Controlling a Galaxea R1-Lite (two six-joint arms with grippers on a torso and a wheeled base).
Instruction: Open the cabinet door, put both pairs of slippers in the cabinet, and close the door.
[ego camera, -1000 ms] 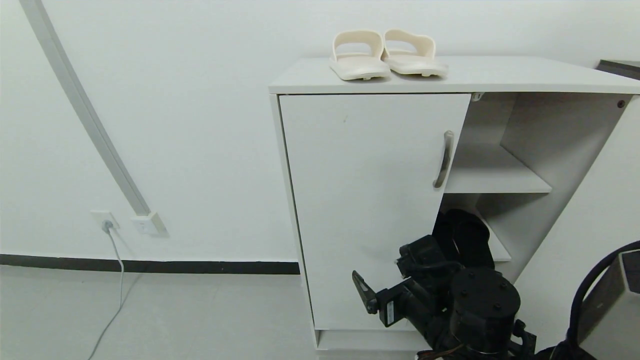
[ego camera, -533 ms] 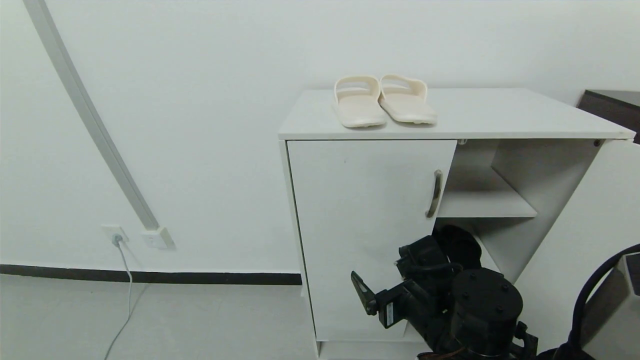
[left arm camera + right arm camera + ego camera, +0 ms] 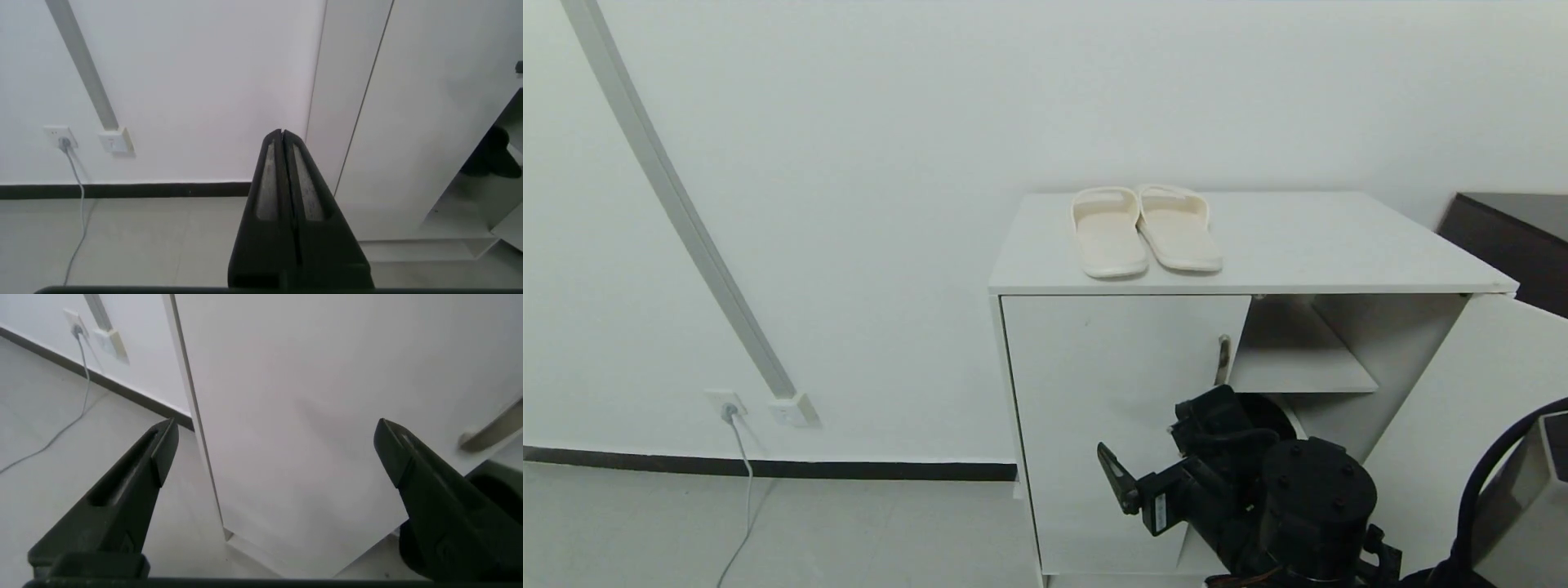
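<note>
- The right tool is seen released, its fingers spread wide and nothing held, low in front of the closed left door.
- The left tool is clenched on nothing and pointed at the cabinet's outer side and the wall.
- A dark slipper is seen low inside the open compartment, at the right edge of the left wrist view. That pair is judged already stowed.
- The cream slippers are found on the cabinet top, upper centre of the head view. They are set side by side, long axes running from front edge to wall.
- The coming reach is judged to go upward and beyond both tools. The right arm, shown below the pair, is judged nearer. The open shelf lies down and right of the pair.
</note>
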